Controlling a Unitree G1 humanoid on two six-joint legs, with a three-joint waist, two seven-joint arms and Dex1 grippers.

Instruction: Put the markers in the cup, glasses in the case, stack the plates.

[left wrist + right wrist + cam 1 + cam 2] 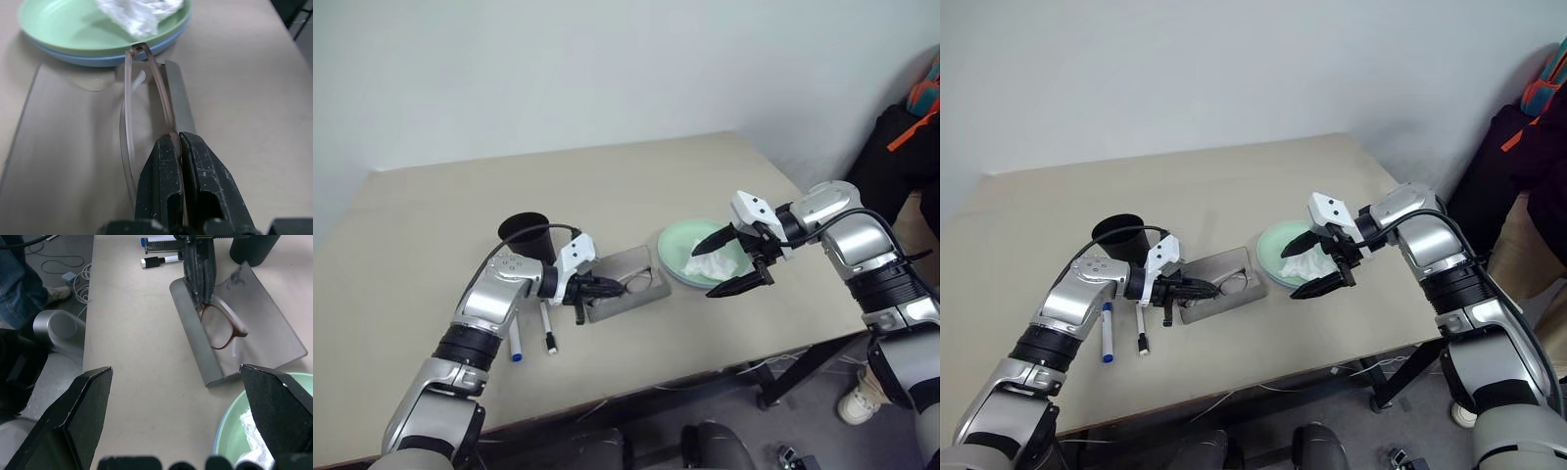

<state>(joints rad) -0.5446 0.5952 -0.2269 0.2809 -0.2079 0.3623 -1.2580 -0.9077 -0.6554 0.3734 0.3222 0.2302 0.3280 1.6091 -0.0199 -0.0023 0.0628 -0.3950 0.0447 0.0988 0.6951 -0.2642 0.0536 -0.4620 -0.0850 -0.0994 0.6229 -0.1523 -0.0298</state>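
Note:
My left gripper (610,287) is shut on the front frame of the glasses (222,328), which it holds low over the open grey case (619,307); I cannot tell if they touch it. The black cup (529,235) stands just behind my left wrist. Two markers lie beside it, one blue-capped (515,345) and one black-capped (548,331). The mint green plate (73,29) rests on the light blue plate (83,58), right of the case. Above their near rim hovers my right gripper (703,272), open and empty.
A crumpled white tissue (715,264) lies in the green plate. A person in dark clothes (901,147) sits past the table's right end, a leg and shoe (19,289) showing by the near edge. Cables (73,271) lie on the floor.

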